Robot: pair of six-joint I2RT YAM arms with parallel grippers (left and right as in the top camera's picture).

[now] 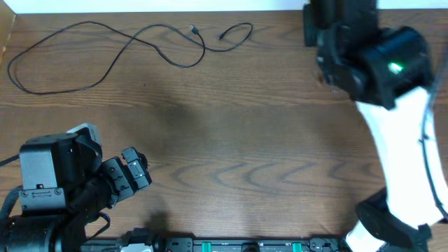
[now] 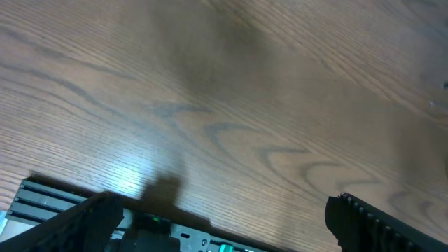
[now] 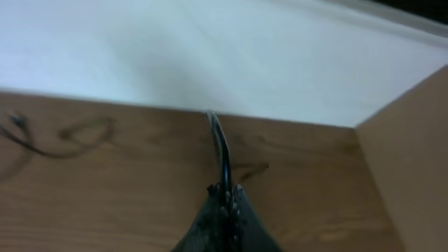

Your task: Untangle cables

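Overhead shows the left gripper (image 1: 136, 168) spread above the table (image 1: 245, 140); right gripper (image 3: 224, 199) pinches a black cable (image 3: 220, 150).

Robotics lab workbench, wood-grain table (image 1: 245, 140), left arm (image 1: 56, 175), right arm (image 1: 399, 133), plain white wall (image 3: 210, 56)

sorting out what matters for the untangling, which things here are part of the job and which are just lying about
Part of the job:
- long black cable, looped on the table's far left
- thin cord, pinched in the shut right pincer

Just there:
- left pincer, open and holding nothing
- wooden table
- equipment strip along the near edge
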